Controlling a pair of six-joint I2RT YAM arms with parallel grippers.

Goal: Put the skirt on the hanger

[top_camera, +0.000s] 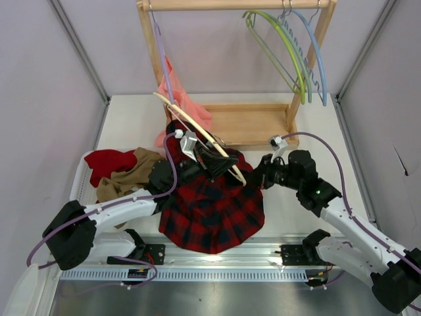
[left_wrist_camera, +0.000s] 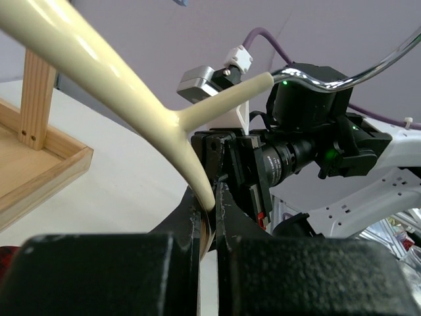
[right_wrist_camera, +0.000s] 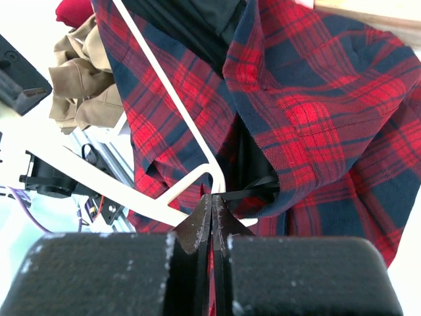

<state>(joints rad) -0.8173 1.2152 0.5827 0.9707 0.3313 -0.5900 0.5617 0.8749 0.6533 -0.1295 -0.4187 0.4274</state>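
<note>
while the left pincer (left_wrist_camera: 209,217) is pressed together on the hanger (top_camera: 187,122) just below the fork where its neck branches off, the cream bar runs on a slant over the worktop (top_camera: 316,151) — far-left tip up by the wooden rack (top_camera: 253,125), near-right tip pointing down toward the right arm. the skirt (top_camera: 214,214) lies mostly on the near side of that bar, spread between the two arms, with its waist bunched up against the hanger's near-right end. the right pincer (right_wrist_camera: 212,205) is the closer one to that waist: its tips are closed tight just beside the hanger's end and seem to nip a thin black loop (right_wrist_camera: 253,191) of the skirt, though whether plaid cloth is caught too i cannot tell. the coming move likely turns on this — the waist has to travel along the bar's long axis toward the left pincer, and the right arm is the one placed to draw it there.
</note>
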